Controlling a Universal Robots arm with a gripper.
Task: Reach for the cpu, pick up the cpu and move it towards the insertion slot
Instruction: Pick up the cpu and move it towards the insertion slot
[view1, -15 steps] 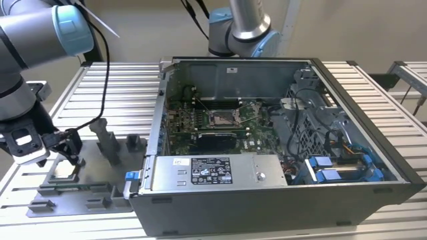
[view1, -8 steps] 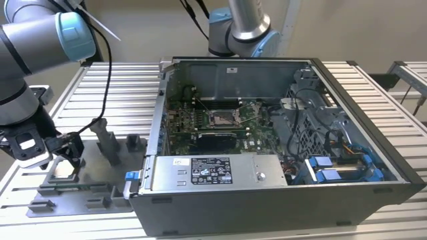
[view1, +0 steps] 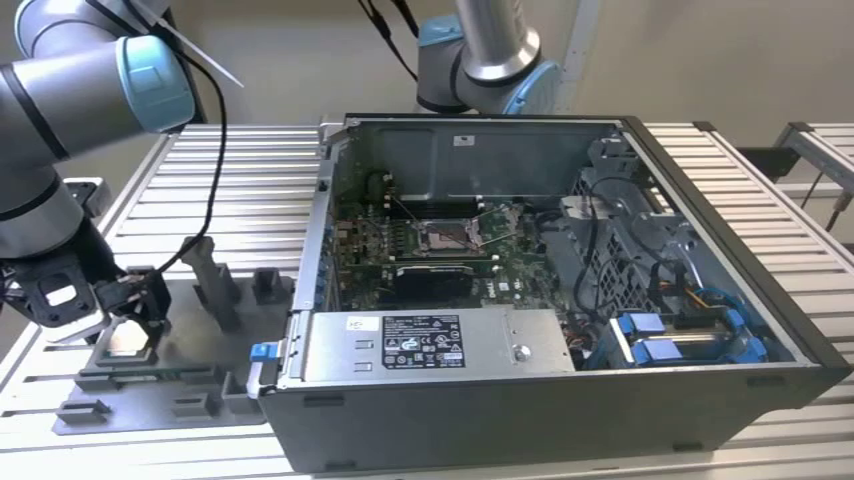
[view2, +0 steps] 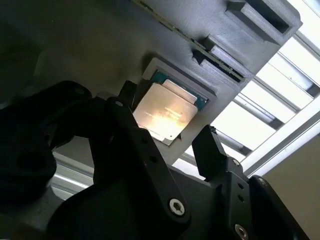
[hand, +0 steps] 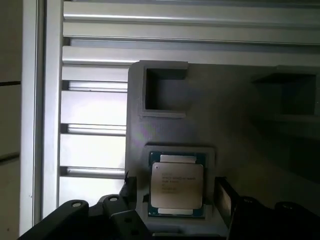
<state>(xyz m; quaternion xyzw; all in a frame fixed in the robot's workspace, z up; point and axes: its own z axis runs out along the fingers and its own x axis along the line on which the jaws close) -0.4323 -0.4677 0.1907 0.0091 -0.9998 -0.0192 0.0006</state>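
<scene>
The cpu (hand: 177, 185) is a flat silvery square chip lying in a recess of the grey fixture plate (hand: 165, 130). In the second wrist view the cpu (view2: 165, 113) reflects a bright glare. My gripper (hand: 177, 196) hangs just above it, open, with one black finger (hand: 131, 189) on each side of the chip and a gap to its edges. In the exterior view the gripper (view1: 130, 322) is low over the cpu (view1: 128, 343) at the exterior view's left. The insertion slot (view1: 447, 237), a shiny metal-framed socket, sits on the green board inside the open computer case.
The computer case (view1: 694, 330) stands open at the exterior view's right of the fixture plate (view1: 200, 395), its metal wall between them. Upright grey fixture blocks (view1: 214, 280) rise close to the gripper. A second robot arm (view1: 487, 55) stands behind the case. The table is ribbed aluminium slats (view1: 227, 190).
</scene>
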